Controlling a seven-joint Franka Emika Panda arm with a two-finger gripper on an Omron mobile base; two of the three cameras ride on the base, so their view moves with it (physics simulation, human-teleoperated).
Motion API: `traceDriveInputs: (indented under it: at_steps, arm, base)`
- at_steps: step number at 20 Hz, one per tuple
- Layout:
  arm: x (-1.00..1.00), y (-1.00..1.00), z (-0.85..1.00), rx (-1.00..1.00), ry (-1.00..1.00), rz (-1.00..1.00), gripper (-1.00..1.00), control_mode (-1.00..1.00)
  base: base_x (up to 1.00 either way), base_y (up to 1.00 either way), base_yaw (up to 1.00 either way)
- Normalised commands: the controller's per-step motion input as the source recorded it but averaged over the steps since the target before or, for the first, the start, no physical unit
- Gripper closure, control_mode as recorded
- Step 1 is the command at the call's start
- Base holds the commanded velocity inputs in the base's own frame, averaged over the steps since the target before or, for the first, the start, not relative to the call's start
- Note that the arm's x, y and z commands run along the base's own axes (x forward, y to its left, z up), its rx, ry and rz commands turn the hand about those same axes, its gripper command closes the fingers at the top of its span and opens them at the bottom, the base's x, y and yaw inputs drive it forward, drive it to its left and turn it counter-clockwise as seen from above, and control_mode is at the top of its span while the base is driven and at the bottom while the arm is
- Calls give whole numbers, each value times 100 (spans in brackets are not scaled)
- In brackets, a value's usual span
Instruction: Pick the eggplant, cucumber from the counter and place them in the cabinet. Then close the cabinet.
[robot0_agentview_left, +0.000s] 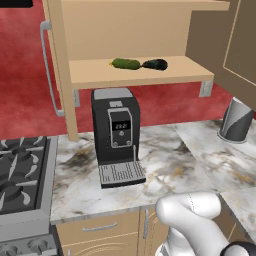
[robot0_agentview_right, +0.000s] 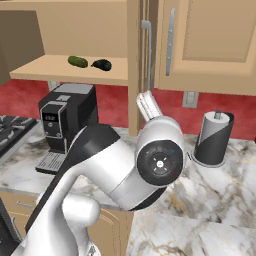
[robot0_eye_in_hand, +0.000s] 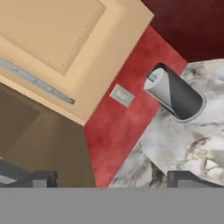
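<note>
Left base view: the cucumber (robot0_agentview_left: 125, 63) and the eggplant (robot0_agentview_left: 155, 64) both lie on the shelf (robot0_agentview_left: 175, 72) of the cabinet (robot0_agentview_left: 100, 30), end to end and just beside each other, cucumber to the left. The right door (robot0_agentview_left: 225, 45) stands swung out toward the camera, and the left door (robot0_agentview_left: 57, 70) is open too, seen edge-on with its long handle. Below the shelf a coffee machine (robot0_agentview_left: 116, 135) sits on the bench (robot0_agentview_left: 175, 160), with a stove (robot0_agentview_left: 22, 175) at the left and a paper towel roll (robot0_agentview_left: 236, 120) at the right. No vegetable is left on the bench.

Right base view: the same pair rests on the shelf, cucumber (robot0_agentview_right: 77, 61) left of eggplant (robot0_agentview_right: 102, 64), touching or nearly so. The arm (robot0_agentview_right: 125, 165) is bent up in front, well apart from the shelf. A neighbouring closed cupboard (robot0_agentview_right: 210, 40) hangs to the right.

Hand view: the claw (robot0_eye_in_hand: 113, 179) has its two dark tips far apart at the bottom edge, wide and holding nothing. It looks toward a tan door panel (robot0_eye_in_hand: 57, 39), the red wall with a socket (robot0_eye_in_hand: 121, 95), the towel roll (robot0_eye_in_hand: 175, 94) and a patch of bench (robot0_eye_in_hand: 183, 144).

Judging by this, both placings are done. What remains is shutting the cabinet doors, which are not yet closed.
</note>
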Motion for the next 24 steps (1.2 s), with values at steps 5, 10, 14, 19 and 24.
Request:
traceDriveInputs:
  at_steps: [5,10,14,19,24]
  arm:
    - [63,1,16,7,-23,13,-100,-100]
    - [28,59,16,0,-32,32,-100,-100]
    - [22,99,15,-7,-34,47,-100,-100]
    - [76,86,20,-5,-32,30,-100,-100]
    - [100,52,29,0,-8,3,-100,-100]
  base:
    - [0,0,0]
    - [0,0,0]
    - [0,0,0]
    - [0,0,0]
    - [0,0,0]
